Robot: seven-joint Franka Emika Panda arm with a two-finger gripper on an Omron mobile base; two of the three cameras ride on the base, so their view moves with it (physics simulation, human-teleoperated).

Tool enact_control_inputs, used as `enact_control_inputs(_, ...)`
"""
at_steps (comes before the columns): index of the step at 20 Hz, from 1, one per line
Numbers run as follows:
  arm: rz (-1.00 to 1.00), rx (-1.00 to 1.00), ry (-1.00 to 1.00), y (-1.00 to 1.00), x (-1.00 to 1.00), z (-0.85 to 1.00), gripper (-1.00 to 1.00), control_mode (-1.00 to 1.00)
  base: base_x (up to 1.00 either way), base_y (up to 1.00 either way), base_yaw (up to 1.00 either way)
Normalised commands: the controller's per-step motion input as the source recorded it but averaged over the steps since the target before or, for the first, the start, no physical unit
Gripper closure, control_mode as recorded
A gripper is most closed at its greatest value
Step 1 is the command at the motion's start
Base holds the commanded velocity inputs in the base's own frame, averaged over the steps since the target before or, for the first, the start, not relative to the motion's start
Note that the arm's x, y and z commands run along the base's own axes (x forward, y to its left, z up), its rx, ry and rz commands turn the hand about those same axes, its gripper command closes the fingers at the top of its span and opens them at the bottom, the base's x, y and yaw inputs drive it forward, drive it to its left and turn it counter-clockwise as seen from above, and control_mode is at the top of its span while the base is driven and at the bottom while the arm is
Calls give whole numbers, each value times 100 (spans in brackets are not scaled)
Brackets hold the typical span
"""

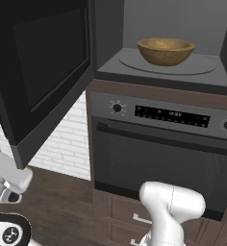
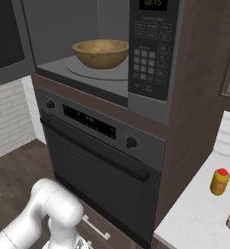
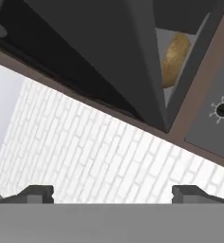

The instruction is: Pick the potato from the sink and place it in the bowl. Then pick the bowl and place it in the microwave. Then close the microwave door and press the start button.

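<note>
The tan wooden bowl (image 1: 165, 51) stands on the round turntable inside the microwave (image 1: 170, 72) cavity. In the right base view a yellowish potato (image 2: 95, 48) lies in the bowl (image 2: 101, 53). The microwave door (image 1: 41, 67) hangs swung open to the left. The keypad panel (image 2: 148, 48) is right of the cavity. My gripper (image 3: 113, 194) is open with nothing between its fingertips (image 3: 38, 192). It sits low and left, looking up past the door's lower edge (image 3: 109, 61) at the bowl (image 3: 174, 59). The sink is out of view.
Under the microwave is an oven (image 1: 163, 158) with knobs (image 1: 117, 108) and a bar handle. A white brick wall (image 3: 85, 147) lies left of it. At right, a light counter (image 2: 195, 214) carries a yellow bottle with a red cap (image 2: 219, 181).
</note>
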Motion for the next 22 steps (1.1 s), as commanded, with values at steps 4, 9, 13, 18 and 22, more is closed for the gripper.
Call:
enact_control_inputs(4, -1, 11, -7, -12, 9, -1, -100, -100, 0, 0, 0)
enact_control_inputs(9, -2, 18, -11, -45, 0, 0, -100, -100, 0, 0, 0)
enact_control_inputs(13, -4, 16, -15, -58, -1, 1, -100, -100, 0, 0, 0)
enact_control_inputs(18, -5, 16, -15, -60, -9, 3, -100, -100, 0, 0, 0)
enact_control_inputs(22, -5, 16, -17, -66, -23, 6, -100, -100, 0, 0, 0)
